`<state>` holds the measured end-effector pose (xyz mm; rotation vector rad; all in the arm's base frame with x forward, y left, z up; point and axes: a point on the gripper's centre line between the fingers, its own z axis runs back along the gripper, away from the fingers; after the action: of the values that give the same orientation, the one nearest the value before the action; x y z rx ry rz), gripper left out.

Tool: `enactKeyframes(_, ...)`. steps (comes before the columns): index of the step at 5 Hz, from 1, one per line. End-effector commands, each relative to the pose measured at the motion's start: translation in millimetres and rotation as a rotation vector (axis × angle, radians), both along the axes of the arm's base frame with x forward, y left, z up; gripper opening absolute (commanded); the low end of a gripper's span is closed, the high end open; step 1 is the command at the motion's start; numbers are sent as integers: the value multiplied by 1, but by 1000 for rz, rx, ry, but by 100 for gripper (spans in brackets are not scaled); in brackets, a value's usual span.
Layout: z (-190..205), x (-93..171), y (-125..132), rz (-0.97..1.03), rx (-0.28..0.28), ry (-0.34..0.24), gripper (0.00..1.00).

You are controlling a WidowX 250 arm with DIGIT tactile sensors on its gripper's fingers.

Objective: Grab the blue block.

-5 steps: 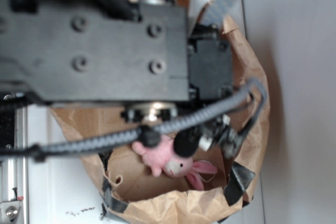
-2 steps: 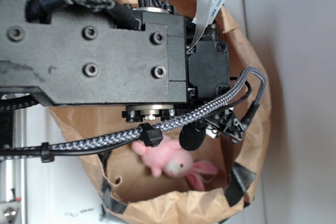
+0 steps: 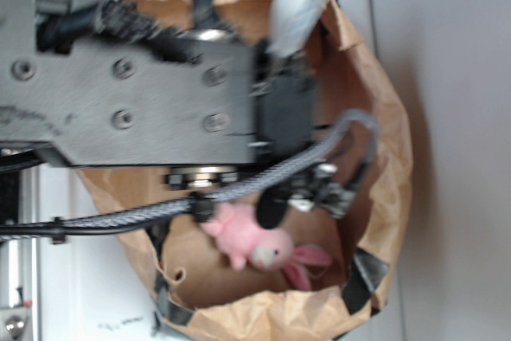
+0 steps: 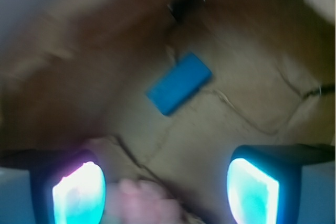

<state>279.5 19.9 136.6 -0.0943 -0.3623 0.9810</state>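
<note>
In the wrist view the blue block (image 4: 178,83) lies flat and tilted on the brown paper floor of the bag, ahead of my gripper (image 4: 165,190). The jaws stand wide apart and hold nothing. Part of the pink plush bunny (image 4: 139,200) shows blurred low between the fingers, near the left fingertip (image 4: 79,195). In the exterior view the arm (image 3: 160,93) hangs over the brown paper bag (image 3: 383,157) and hides the block. The bunny (image 3: 255,241) lies in the bag's front part, just below the gripper's black fingers (image 3: 273,212).
The bag's crumpled walls ring the gripper on all sides, with black tape (image 3: 363,273) at the front corners. A braided grey cable (image 3: 239,189) runs across under the arm. A white surface (image 3: 88,277) and a metal rail (image 3: 16,309) lie left of the bag.
The arm has shifted left and a little to the front over the bag, and its gripper end now sits further left above the bunny. The bunny has not moved.
</note>
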Motion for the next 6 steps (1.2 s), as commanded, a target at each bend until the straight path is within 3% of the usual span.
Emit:
enactKeyframes(1, -19, 13, 26, 162, -86, -59, 100)
enactKeyframes(2, -30, 30, 43, 217, -114, -4, 100)
enactKeyframes(6, -48, 22, 30, 302, -133, 38, 100)
